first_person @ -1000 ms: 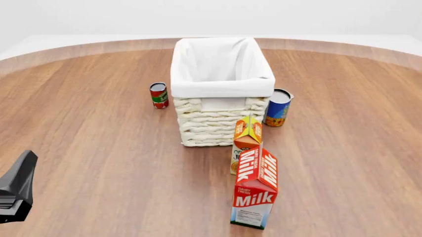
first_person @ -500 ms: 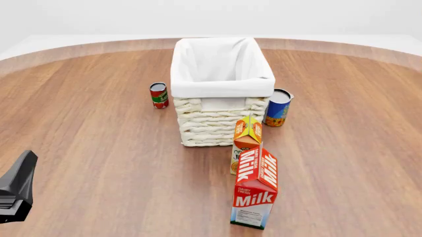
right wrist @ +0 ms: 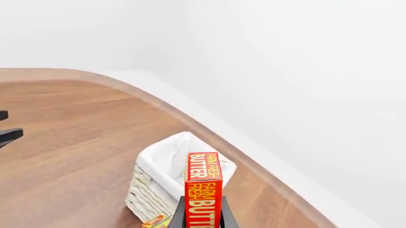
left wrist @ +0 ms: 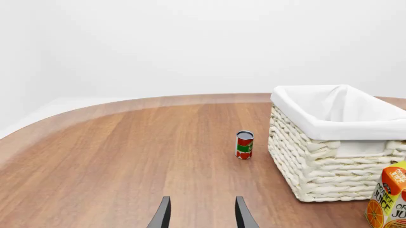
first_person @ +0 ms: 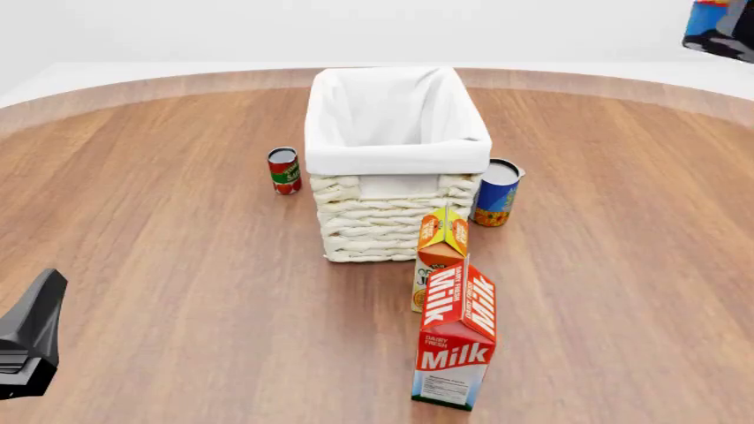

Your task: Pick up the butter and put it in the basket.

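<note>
The butter (right wrist: pixel 203 190), a red-orange box with yellow lettering, stands on end between my right gripper's (right wrist: pixel 201 217) dark fingers, held high in the air above the table. In the front view its blue end (first_person: pixel 711 19) and the right gripper (first_person: pixel 733 40) show at the top right corner, far right of and above the basket (first_person: pixel 398 152). The cream wicker basket with its white liner also shows in the left wrist view (left wrist: pixel 330 127) and in the right wrist view (right wrist: pixel 159 167). My left gripper (left wrist: pixel 201 216) is open and empty, low at the near left (first_person: pixel 30 340).
A red can (first_person: pixel 282 170) stands left of the basket, a blue can (first_person: pixel 497 193) at its right. An orange juice carton (first_person: pixel 441 252) stands against the basket's near wall, with a tall Milk carton (first_person: pixel 457 336) just in front of it.
My right gripper with the butter has come into the front view's top right corner, where nothing showed before. The left arm and the table's things have not moved.
</note>
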Action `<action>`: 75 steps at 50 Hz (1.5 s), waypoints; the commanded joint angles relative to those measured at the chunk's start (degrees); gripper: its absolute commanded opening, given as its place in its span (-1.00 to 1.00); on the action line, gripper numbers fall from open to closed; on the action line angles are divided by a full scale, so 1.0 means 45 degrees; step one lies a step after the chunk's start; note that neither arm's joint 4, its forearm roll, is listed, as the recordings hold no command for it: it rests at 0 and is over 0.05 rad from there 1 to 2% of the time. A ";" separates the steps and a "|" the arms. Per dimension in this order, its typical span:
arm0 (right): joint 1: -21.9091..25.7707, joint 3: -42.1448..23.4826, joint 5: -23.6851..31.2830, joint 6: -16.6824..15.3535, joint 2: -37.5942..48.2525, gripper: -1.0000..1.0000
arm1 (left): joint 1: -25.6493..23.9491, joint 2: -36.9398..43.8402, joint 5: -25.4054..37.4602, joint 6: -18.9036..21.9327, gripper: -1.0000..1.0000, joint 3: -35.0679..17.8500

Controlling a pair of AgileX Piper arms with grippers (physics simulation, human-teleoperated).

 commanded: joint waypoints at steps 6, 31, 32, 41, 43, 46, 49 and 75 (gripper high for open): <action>0.0943 -0.1130 -0.0772 0.0367 0.1779 -1.00 | 0.0000 0.0000 0.0000 0.0000 1.00 0.0000; 0.0958 -0.3479 -0.3938 0.5683 0.4053 -1.00 | 0.0000 0.0000 0.0000 0.0000 1.00 0.0000; 0.0958 -0.3481 -0.3938 0.5683 0.4054 -1.00 | 0.0000 0.0000 0.0000 0.0000 1.00 0.0000; -0.0136 -0.5229 -0.2674 0.6669 0.6597 -1.00 | 0.0000 0.0000 0.0000 0.0000 1.00 0.0000; 0.0000 -0.5391 -0.2509 0.6850 0.6943 -1.00 | 0.0000 0.0000 0.0000 0.0000 1.00 0.0000; -0.0156 -0.5710 -0.2365 0.7152 0.7460 -1.00 | 0.0000 0.0000 0.0000 0.0000 1.00 0.0000; -0.0433 -0.5834 -0.2342 0.7045 0.8086 -1.00 | 0.0000 0.0000 0.0000 0.0000 1.00 0.0000; -0.1493 -0.5567 -0.2771 0.6651 1.0515 -1.00 | 0.0000 0.0000 0.0000 0.0000 1.00 0.0000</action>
